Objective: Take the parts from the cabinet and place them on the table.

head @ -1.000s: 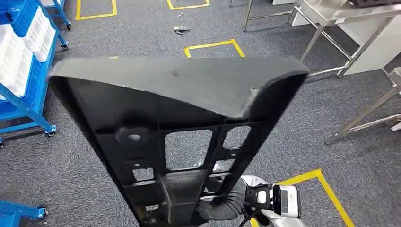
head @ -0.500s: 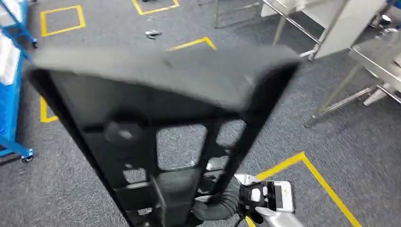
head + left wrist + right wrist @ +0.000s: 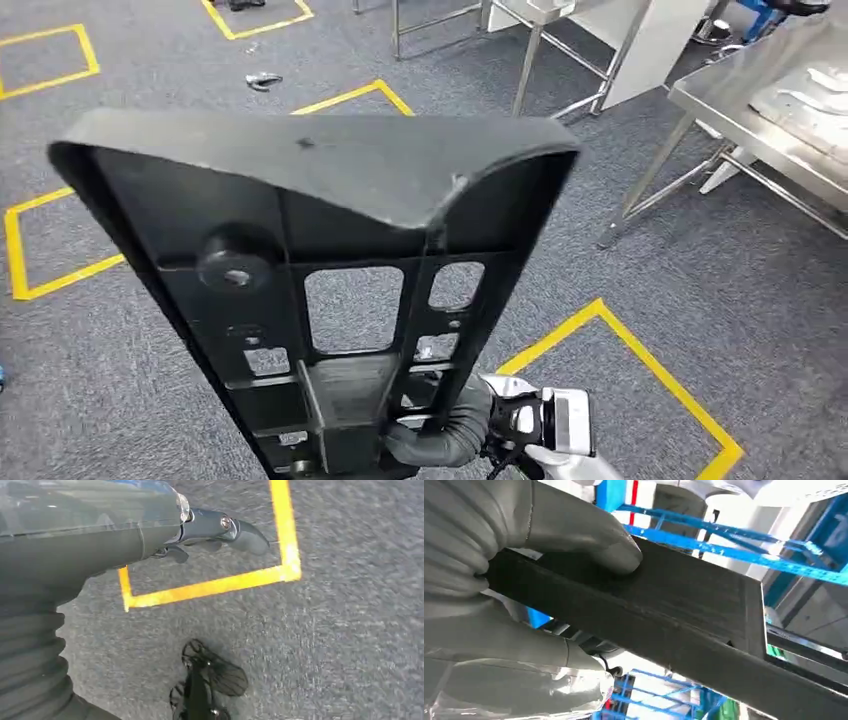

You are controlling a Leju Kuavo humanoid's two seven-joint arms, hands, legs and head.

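Right hand [image 3: 524, 575] grips the part [image 3: 330, 260], thumb pressing; left hand [image 3: 200, 530] hangs, holding nothing.

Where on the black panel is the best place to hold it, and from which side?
At its narrow lower end, by the long edge from the right side, as the right hand holds the panel now: the ribbed frame gives edges to grasp, while the broad top is smooth and wide.
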